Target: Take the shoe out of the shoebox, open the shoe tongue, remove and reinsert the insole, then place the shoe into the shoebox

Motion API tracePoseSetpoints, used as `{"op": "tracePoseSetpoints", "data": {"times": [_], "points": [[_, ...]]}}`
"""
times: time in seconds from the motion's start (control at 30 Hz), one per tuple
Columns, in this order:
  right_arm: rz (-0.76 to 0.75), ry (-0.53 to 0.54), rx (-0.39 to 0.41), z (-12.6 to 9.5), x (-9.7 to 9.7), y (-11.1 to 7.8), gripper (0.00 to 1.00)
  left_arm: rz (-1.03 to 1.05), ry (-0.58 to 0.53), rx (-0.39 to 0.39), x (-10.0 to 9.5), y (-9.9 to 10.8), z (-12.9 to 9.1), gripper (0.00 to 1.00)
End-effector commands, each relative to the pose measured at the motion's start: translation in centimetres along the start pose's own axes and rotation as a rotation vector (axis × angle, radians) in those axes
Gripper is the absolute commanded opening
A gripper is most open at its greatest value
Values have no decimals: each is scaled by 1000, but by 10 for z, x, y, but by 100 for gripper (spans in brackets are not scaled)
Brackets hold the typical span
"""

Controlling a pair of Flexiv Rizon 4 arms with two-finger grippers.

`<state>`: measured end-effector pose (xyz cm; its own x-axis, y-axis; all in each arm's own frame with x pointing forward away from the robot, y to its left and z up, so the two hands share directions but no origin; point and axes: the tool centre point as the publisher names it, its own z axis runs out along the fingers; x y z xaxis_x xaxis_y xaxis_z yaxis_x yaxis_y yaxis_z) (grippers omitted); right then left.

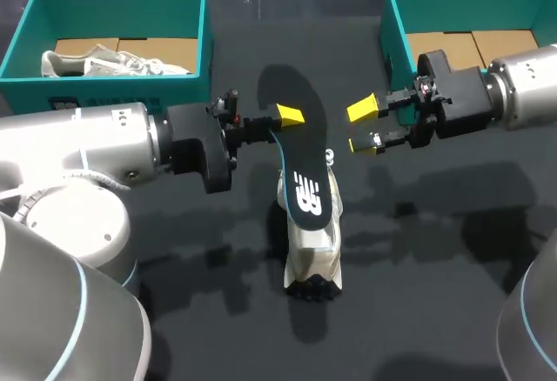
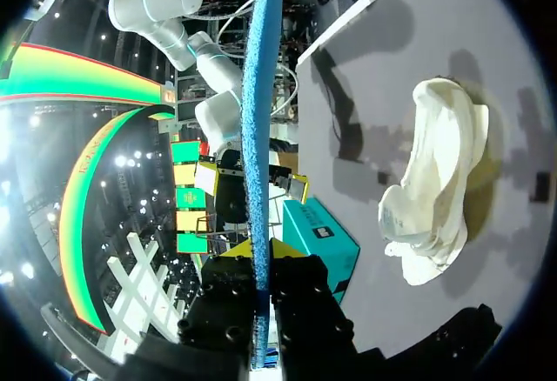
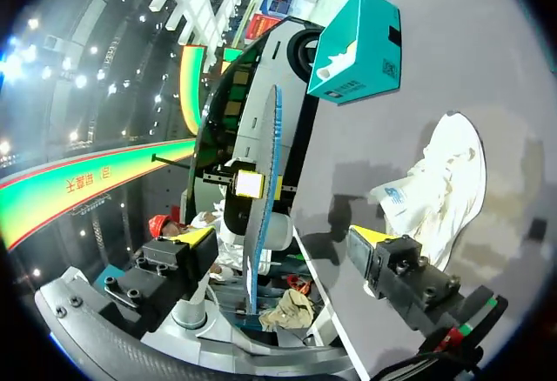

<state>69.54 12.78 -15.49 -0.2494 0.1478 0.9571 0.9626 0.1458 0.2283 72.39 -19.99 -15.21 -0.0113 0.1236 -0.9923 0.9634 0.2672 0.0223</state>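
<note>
While my left claw pinches the insole tight above the white shoe on the worktop, my right claw hangs wide open just beside the insole, holding nothing.

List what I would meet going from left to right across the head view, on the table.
left shoebox → insole in the left gripper → right gripper → right shoebox. The shoe overlaps the insole, so it is left out.
</note>
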Motion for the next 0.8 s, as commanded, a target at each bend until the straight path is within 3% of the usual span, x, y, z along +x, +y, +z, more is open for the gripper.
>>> {"op": "tracePoseSetpoints", "data": {"times": [0.03, 0.17, 0.57, 0.6, 0.7, 0.8], "points": [[-142, -136, 60, -2, -5, -10, 100, -97, 61, 1, 2, -28, -29, 0], [-223, -235, 128, -11, -22, -26, 100, -139, 95, 54, 2, -39, -36, 0], [-223, -235, 128, -11, -22, -26, 100, -139, 95, 54, 2, -39, -36, 0], [-223, -235, 128, -11, -22, -26, 100, -171, 104, 26, -1, -46, -33, 0], [-338, -344, 240, -19, -21, -35, 100, -302, 129, 15, -11, -61, -32, 0], [-449, -404, 296, -29, -22, -50, 100, -397, 154, 9, -20, -71, -40, 0]]}}
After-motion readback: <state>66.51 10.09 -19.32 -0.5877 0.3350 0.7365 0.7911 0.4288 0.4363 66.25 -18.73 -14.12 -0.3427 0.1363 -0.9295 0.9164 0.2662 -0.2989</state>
